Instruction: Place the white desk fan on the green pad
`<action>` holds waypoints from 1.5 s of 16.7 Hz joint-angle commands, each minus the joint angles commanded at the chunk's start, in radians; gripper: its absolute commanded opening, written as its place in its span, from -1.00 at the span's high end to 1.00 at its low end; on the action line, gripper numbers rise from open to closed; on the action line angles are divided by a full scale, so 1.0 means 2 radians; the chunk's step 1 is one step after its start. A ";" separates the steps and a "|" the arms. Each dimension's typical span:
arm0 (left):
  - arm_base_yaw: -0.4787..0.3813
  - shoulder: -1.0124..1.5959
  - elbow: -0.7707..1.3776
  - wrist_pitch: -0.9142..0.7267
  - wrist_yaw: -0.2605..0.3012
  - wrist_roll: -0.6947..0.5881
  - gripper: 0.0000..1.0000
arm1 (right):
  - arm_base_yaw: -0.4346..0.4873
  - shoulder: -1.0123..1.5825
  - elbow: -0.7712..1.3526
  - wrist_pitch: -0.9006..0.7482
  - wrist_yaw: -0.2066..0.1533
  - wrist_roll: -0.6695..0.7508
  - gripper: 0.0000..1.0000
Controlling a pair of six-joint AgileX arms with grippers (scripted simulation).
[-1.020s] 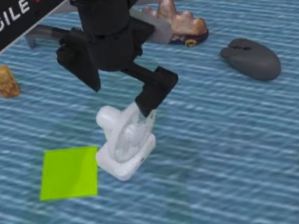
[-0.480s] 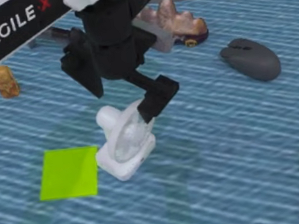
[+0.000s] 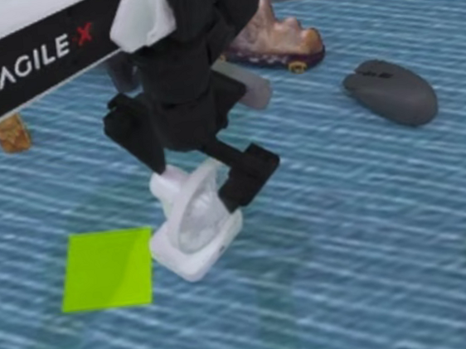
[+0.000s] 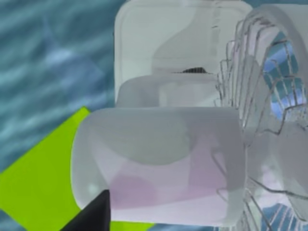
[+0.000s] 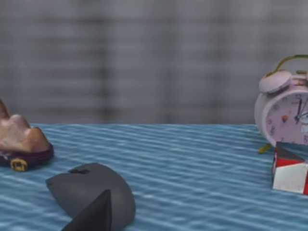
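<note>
A blue, wave-patterned table [image 3: 373, 235] fills the top view, with a grey blurred wall behind it in the right wrist view. The white desk fan [image 3: 195, 224] stands upright on its rounded base near the middle of the table, just to the right of the green pad [image 3: 107, 269]; the base's left edge sits right beside the pad's right edge, and whether they touch cannot be told. The pad lies flat with nothing on it.

The left gripper [image 3: 192, 164] is down over the fan, its two black fingers spread wide, one on the motor hub's side and one on the grille's side, so that they straddle the fan's upper part without clamping it. In the left wrist view the hub and translucent grille ring of the fan [image 4: 159, 168] fill the picture (very close to the camera), with a corner of the green pad [image 4: 38, 183] behind and one dark fingertip [image 4: 96, 216] at the edge.

A grey computer mouse [image 3: 391, 91] lies toward the right rear of the table, a tan and purple figure [image 3: 281, 40] sits at the back, and a small brown object [image 3: 10, 133] is at the left, partly under the arm.

The right arm is out of the top view; its wrist view shows one dark fingertip [image 5: 94, 214], the mouse [image 5: 91, 192], a pink alarm clock [image 5: 286, 115] and a red and white box [image 5: 290, 171]. Whether the right gripper is spread or closed cannot be told.
</note>
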 joint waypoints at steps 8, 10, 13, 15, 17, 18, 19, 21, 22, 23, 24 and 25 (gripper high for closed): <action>0.000 0.000 0.000 0.000 0.000 0.000 0.06 | 0.000 0.000 0.000 0.000 0.000 0.000 -1.00; 0.000 0.000 0.000 0.000 0.000 0.000 0.36 | 0.000 0.000 0.000 0.000 0.000 0.000 -1.00; 0.000 0.000 0.000 0.000 0.000 0.000 0.81 | 0.000 0.000 0.000 0.000 0.000 0.000 -1.00; 0.000 0.000 0.000 0.000 0.000 0.000 1.00 | 0.000 0.000 0.000 0.000 0.000 0.000 -1.00; 0.000 0.000 0.000 0.000 0.000 0.000 1.00 | 0.000 0.000 0.000 0.000 0.000 0.000 -1.00; 0.000 0.000 0.000 0.000 0.000 0.000 1.00 | 0.000 0.000 0.000 0.000 0.000 0.000 -1.00; 0.000 0.000 0.000 0.000 0.000 0.000 1.00 | 0.000 0.000 0.000 0.000 0.000 0.000 -1.00; 0.000 0.000 0.000 0.000 0.000 0.000 1.00 | 0.000 0.000 0.000 0.000 0.000 0.000 -1.00; 0.000 0.000 0.000 0.000 0.000 0.000 1.00 | 0.000 0.000 0.000 0.000 0.000 0.000 -1.00; 0.000 -0.004 0.000 0.000 0.001 -0.001 1.00 | 0.000 0.000 0.000 0.000 0.000 0.000 -1.00; 0.000 -0.004 0.002 -0.002 0.001 -0.001 1.00 | 0.000 0.000 0.000 0.000 0.000 0.000 -1.00; 0.001 -0.003 0.009 -0.009 0.001 -0.001 1.00 | 0.000 0.000 0.000 0.000 0.000 0.000 -1.00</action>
